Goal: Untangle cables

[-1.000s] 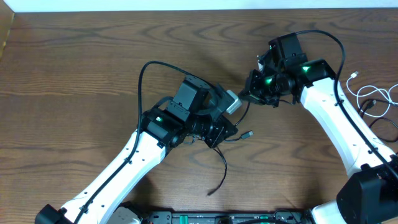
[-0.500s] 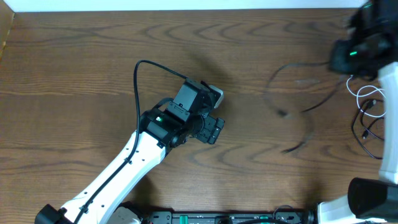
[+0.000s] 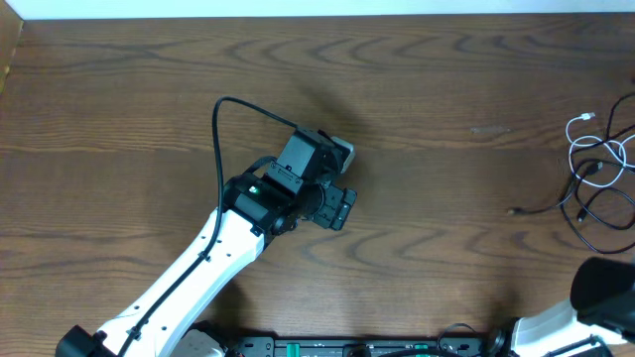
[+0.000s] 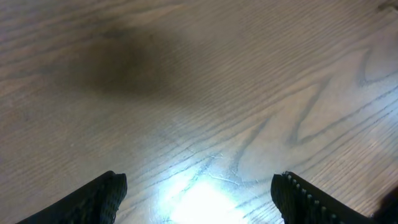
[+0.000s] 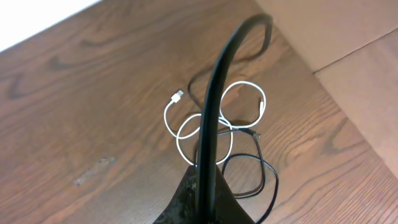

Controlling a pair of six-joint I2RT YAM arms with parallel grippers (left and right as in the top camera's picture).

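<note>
Overhead, the light falls evenly and the wood table [image 3: 446,79] reads sharp. From my left wrist, a white glare patch burns the tabletop low in the middle, a soft shadow sits upper left, and my fingertips [image 4: 99,199] blur. From my right wrist, the near black wire [image 5: 214,93] is soft.

One white cable [image 5: 246,81], looped, right edge of overhead frame. Beside it, black cables [image 3: 580,203]: strands overlap, exact number cannot be told; one loose end reaches left. One robot arm [image 3: 198,268] in full, lower left to centre; second arm [image 3: 607,297] cut off at lower right corner. One left claw [image 3: 339,208], two fingertips [image 4: 102,196] in left wrist view. One wooden tabletop [image 3: 446,79].
</note>
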